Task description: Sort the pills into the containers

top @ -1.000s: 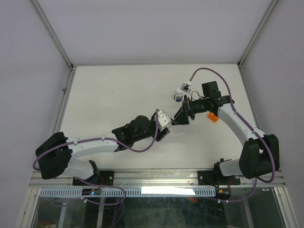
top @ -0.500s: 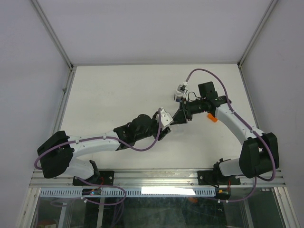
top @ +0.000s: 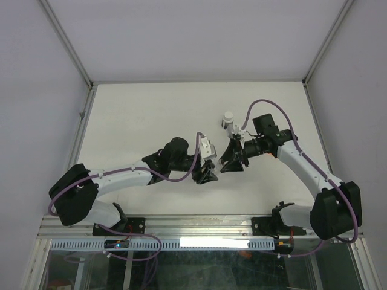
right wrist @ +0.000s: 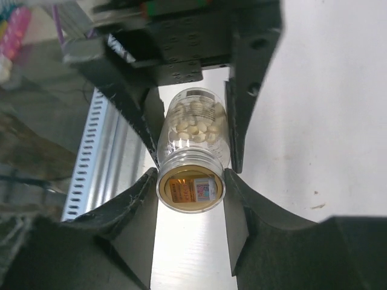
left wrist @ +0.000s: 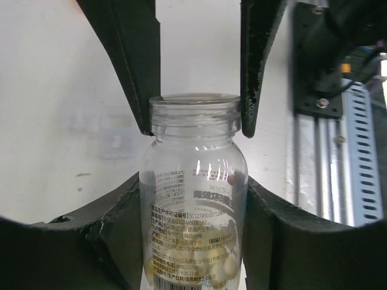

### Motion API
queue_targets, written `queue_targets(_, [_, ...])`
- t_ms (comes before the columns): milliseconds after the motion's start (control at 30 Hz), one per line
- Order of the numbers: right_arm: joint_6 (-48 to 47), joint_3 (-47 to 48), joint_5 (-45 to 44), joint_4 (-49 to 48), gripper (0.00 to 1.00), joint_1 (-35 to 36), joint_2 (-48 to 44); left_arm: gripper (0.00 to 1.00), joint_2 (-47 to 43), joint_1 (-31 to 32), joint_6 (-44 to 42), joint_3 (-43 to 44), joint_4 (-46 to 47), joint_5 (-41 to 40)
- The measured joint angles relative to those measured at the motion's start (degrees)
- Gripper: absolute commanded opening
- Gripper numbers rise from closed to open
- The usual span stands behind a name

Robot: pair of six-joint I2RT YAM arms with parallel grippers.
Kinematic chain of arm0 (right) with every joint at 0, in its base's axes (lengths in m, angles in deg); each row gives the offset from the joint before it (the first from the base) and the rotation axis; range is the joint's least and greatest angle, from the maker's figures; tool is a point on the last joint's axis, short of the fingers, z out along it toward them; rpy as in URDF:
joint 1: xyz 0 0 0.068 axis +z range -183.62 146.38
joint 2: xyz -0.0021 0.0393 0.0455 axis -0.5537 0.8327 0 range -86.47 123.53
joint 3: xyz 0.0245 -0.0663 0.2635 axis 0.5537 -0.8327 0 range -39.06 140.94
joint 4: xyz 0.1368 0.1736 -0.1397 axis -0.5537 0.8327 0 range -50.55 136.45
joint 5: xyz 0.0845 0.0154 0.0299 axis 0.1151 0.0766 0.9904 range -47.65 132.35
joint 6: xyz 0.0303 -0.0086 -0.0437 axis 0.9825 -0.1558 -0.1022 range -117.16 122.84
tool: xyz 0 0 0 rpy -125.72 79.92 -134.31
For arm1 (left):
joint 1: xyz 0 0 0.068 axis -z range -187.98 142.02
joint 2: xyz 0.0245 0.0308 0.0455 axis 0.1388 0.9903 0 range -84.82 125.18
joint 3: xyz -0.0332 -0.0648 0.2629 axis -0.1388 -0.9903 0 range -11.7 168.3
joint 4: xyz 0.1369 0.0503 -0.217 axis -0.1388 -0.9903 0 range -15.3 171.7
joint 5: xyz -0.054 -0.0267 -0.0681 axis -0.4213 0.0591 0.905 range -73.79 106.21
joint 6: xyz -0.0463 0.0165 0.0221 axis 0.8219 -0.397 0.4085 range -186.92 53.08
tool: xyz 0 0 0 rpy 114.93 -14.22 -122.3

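Steadiness matters most here, since both claws share one load above the middle of the table [top: 139, 115]. On the left, the left gripper [top: 207, 174] is about half closed around the body of a clear, labelled pill bottle [left wrist: 193, 199], its fingers pressed against both sides. The pills [right wrist: 193, 124], pale and round, lie heaped inside the bottle. On the right, the right gripper [top: 228, 164] has its fingers tight against the threaded neck, which seems to carry a gold-topped cap. Whether a seal covers the mouth is unclear.

Judging by this double hold, only one claw should loosen at a time, and the mouth should stay level or raised so that nothing rolls out. Further right and back, a white-capped vial [top: 228, 117] stands on the table. The containers can both be made out.
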Motion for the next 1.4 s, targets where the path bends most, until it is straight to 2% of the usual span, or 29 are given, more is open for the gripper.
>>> queue_targets(100, [-11.6, -2.0, 1.1, 3.2, 0.05, 0.3, -2.8, 0.0, 1.1, -0.8, 1.0, 0.1, 0.5, 7.3])
queue_targets(167, [-15.5, -2.4, 1.8, 4.8, 0.14, 0.4, -3.2, 0.0, 1.6, -1.1, 1.4, 0.1, 0.6, 9.2])
queue_targets(233, [-18.0, -2.4, 2.3, 5.8, 0.49, 0.4, -3.1, 0.0, 1.8, -1.1, 1.7, 0.1, 0.7, 10.4])
queue_targets(267, [-18.5, -2.4, 2.5, 6.0, 0.76, 0.4, -3.1, 0.0, 1.8, -1.1, 1.8, 0.1, 0.7, 10.5])
queue_targets(300, [-18.6, -2.4, 2.7, 6.1, 0.95, 0.4, -3.1, 0.0, 1.8, -1.1, 1.9, 0.1, 0.8, 10.5])
queue_targets(333, [-17.8, -2.4, 2.6, 6.3, 0.98, 0.4, -3.1, 0.0, 1.8, -1.1, 1.8, 0.1, 0.9, 10.8])
queue_targets(633, [-6.1, 2.8, 2.4, 6.7, 0.99, -2.6, -2.3, 0.0, 1.4, -1.1, 1.7, -1.1, 2.0, 9.6])
queue_targets(800, [5.3, 3.9, 2.7, 4.0, 0.99, -4.7, -1.3, 0.0, 0.3, 1.0, 1.2, -1.9, 1.9, 0.6])
queue_targets(1033, [13.1, 4.0, 0.5, 3.3, 0.99, -4.5, 3.1, 0.0, -0.4, 4.5, 0.2, -1.8, 1.7, -10.7])
queue_targets(1133, [15.0, 4.0, -1.0, 2.3, 0.93, -3.9, 3.5, 0.0, -0.4, 4.7, 0.1, -1.4, 1.4, -12.8])
queue_targets(1400, [16.6, 4.0, -3.5, 1.3, 0.67, -1.1, 3.8, 0.0, -0.4, 4.7, 0.0, -0.3, 0.9, -15.5])
